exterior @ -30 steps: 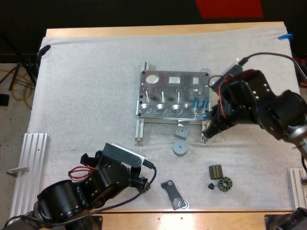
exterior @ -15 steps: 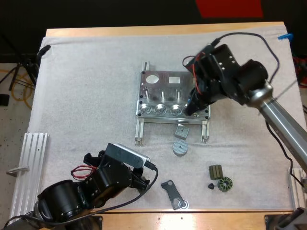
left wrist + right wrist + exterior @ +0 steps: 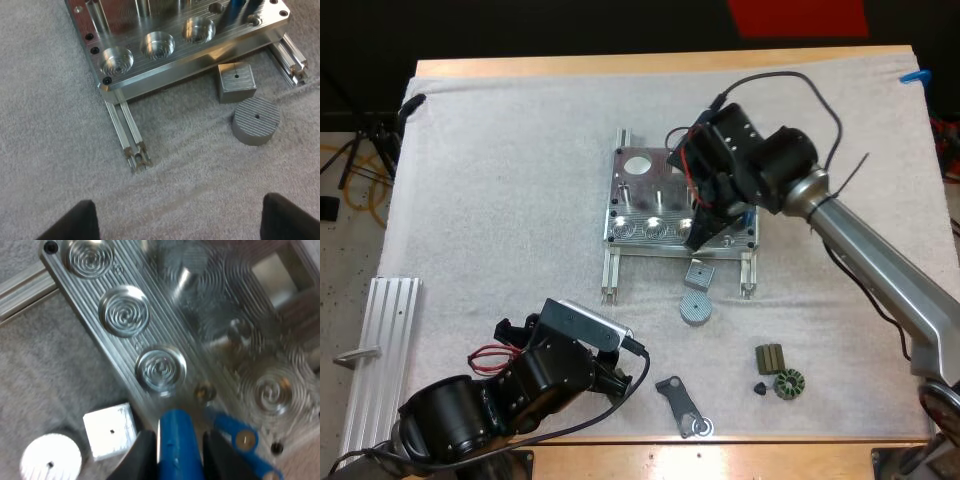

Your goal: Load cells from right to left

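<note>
The right gripper [image 3: 703, 228] sweeps in from the frame's right to its centre, fingers [image 3: 141, 457] pinched tight on a blue cell [image 3: 175, 445], poised over the front pockets [image 3: 161, 369] of the fixture [image 3: 645, 185], so loading looks imminent.

Silver fixture [image 3: 125, 315] gleams, concentric rings in its wells; bright blue cylinder [image 3: 175, 447] between black fingers [image 3: 141, 457]; grey disc [image 3: 255, 120] shows fine parallel ridges; plain grey block [image 3: 236, 82] at its eleven o'clock.
</note>
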{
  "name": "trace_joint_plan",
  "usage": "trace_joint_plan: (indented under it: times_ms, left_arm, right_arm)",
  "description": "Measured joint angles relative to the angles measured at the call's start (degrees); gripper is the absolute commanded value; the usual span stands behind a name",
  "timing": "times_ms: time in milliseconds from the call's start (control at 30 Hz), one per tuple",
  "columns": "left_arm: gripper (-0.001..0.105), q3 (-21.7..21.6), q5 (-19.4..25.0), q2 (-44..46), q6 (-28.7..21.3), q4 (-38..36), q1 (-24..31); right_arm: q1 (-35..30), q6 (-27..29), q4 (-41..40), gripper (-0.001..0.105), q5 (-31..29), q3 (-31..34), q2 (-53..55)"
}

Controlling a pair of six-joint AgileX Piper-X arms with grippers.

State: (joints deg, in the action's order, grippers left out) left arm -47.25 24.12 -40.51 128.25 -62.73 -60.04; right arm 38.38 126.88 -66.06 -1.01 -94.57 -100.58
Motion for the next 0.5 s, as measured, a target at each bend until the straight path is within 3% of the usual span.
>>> trace_joint_plan:
  times_ms: [167,500]
  left_arm:
    - [0.066,0.0,0.0,0.0,-0.1,0.0,0.0]
    - [0.066,0.0,0.0,0.0,-0.5,0.0,0.0]
  right_arm:
    - [0.3,1.3,0.7,0.009,-3.2,-0.1,-2.3]
    - [0.3,2.2,4.1,0.009,-3.4,-0.1,-6.3]
